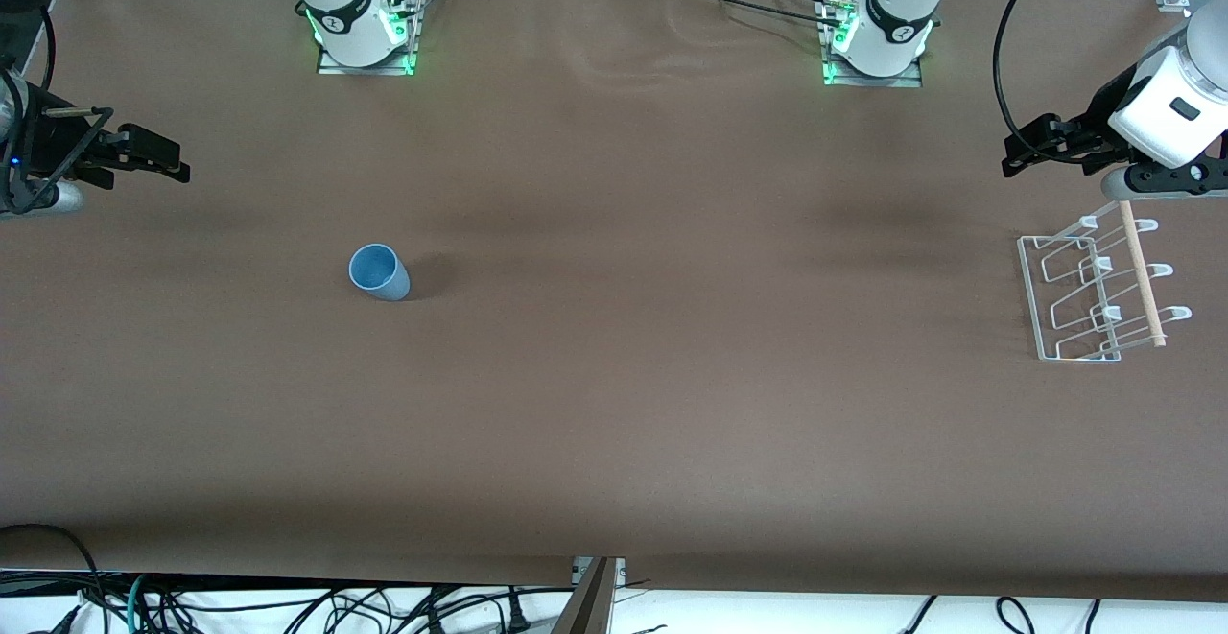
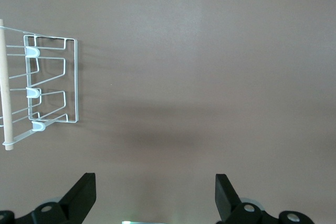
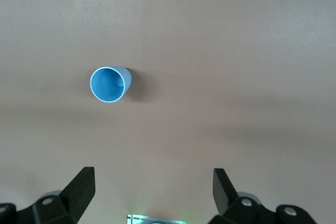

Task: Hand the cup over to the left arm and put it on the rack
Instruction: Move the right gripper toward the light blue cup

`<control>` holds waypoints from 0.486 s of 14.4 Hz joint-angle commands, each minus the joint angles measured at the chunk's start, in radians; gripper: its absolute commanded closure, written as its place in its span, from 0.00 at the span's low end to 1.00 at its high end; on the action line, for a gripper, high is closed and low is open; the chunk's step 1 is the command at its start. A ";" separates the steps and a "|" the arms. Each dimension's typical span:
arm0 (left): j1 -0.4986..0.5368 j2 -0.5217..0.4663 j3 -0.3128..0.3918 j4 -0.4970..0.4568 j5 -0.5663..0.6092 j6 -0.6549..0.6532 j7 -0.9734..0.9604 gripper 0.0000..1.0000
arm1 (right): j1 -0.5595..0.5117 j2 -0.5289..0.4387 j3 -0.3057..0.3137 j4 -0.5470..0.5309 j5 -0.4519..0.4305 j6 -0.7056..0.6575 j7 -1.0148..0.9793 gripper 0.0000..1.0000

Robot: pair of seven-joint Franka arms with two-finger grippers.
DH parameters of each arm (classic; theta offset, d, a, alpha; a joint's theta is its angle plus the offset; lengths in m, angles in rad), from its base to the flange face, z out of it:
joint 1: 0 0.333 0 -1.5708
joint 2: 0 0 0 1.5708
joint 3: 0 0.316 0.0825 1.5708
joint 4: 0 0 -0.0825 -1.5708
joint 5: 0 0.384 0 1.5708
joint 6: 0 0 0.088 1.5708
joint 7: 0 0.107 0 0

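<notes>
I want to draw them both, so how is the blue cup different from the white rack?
The cup is light blue and solid-walled; the rack is white wire you can see through, with a wooden dowel along one side. The cup is round and stands upright with its mouth open upward; the rack is boxy with rows of bent loops. The cup sits toward the right arm's end, the rack toward the left arm's. Both rest on the brown table, untouched.

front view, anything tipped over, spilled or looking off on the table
Nothing stands out. The small light-blue plastic tumbler stands upright, mouth up, toward the right arm's end. The white wire rack with a wooden dowel sits flat toward the left arm's end. Both the left gripper and right gripper wait open.
</notes>
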 commanded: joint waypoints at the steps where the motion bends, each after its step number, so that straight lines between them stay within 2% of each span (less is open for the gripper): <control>1: 0.006 -0.001 -0.010 0.017 0.020 -0.015 -0.013 0.00 | -0.004 -0.016 0.013 0.004 -0.004 -0.012 -0.004 0.01; 7: 0.006 0.006 -0.010 0.020 0.017 -0.014 -0.014 0.00 | 0.008 0.002 0.014 0.007 -0.002 -0.041 -0.010 0.01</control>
